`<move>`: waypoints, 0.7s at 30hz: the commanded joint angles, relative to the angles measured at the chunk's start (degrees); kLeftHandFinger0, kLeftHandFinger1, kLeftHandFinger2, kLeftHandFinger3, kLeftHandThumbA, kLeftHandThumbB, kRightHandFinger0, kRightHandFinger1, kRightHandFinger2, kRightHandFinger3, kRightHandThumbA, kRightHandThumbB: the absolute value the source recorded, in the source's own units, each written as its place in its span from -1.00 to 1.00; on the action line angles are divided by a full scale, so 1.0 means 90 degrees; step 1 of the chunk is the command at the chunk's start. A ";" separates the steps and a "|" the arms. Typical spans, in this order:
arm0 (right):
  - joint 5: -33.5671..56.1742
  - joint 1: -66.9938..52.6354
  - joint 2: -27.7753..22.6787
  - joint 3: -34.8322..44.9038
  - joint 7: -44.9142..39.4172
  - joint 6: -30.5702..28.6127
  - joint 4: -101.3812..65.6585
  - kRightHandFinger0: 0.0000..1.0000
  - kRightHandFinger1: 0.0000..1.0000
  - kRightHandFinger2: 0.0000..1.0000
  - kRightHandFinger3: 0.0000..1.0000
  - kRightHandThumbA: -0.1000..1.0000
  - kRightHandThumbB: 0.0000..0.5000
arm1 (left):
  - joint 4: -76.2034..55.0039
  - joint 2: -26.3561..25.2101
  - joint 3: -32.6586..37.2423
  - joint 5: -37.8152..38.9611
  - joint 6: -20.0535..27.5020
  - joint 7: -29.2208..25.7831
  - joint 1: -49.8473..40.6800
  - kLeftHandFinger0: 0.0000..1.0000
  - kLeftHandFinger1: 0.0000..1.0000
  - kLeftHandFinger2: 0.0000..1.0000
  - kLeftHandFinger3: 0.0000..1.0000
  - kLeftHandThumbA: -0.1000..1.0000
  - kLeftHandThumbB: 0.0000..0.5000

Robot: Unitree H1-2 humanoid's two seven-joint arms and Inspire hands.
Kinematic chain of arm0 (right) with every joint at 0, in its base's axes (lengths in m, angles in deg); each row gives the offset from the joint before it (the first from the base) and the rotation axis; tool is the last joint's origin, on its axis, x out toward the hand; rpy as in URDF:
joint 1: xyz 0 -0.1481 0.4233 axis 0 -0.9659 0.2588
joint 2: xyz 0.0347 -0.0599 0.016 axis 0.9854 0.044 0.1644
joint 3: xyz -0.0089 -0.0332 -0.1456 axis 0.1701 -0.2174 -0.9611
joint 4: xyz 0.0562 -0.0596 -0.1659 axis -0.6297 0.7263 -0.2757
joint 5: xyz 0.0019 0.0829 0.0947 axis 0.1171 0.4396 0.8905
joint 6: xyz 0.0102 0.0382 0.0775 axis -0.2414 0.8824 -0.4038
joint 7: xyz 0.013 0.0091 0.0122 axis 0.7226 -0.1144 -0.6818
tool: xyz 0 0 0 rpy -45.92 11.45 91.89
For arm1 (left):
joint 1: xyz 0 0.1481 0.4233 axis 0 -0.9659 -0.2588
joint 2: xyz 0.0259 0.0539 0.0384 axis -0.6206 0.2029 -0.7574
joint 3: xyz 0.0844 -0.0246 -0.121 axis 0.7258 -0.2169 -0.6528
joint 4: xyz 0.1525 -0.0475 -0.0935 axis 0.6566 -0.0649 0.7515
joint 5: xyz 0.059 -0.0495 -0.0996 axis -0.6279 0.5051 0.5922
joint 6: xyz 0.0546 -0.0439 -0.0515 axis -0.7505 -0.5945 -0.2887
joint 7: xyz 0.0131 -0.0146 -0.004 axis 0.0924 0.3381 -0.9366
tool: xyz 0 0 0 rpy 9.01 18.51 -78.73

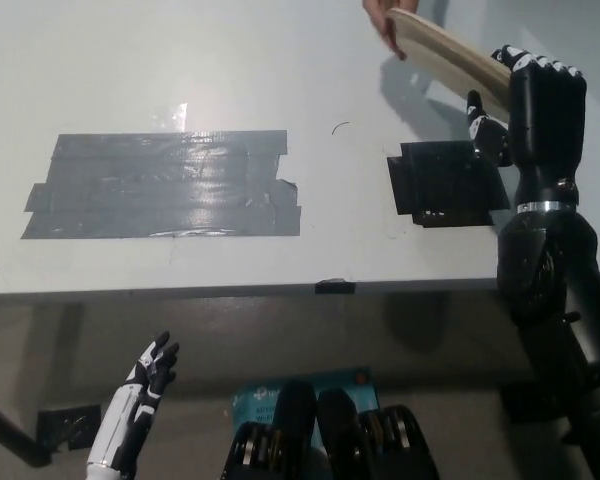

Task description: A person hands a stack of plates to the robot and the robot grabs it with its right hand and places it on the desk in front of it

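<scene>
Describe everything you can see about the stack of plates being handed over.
The stack of plates looks tan, perhaps wood, and shows nearly edge-on, so the count is unclear. It slants across the picture's upper right, held off the pale desk, where its shadow falls. A person's hand grips its far end; the robot's black right hand holds the near end, fingers over it, thumb beneath.

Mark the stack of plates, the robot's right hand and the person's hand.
stack of plates [448, 50]: head view, middle of its tilted side
right hand [542, 108]: head view, back of the hand
person's hand [388, 30]: head view, fingers
</scene>
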 commanded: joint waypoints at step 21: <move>-0.0122 0.0373 -0.1084 -0.0084 0.0347 -0.1025 -0.1133 -1.00 -1.00 -0.97 -0.98 0.14 -0.72 | -0.0171 -0.0128 -0.0105 0.0124 0.0027 0.0184 0.0147 1.00 1.00 1.00 1.00 0.89 -0.06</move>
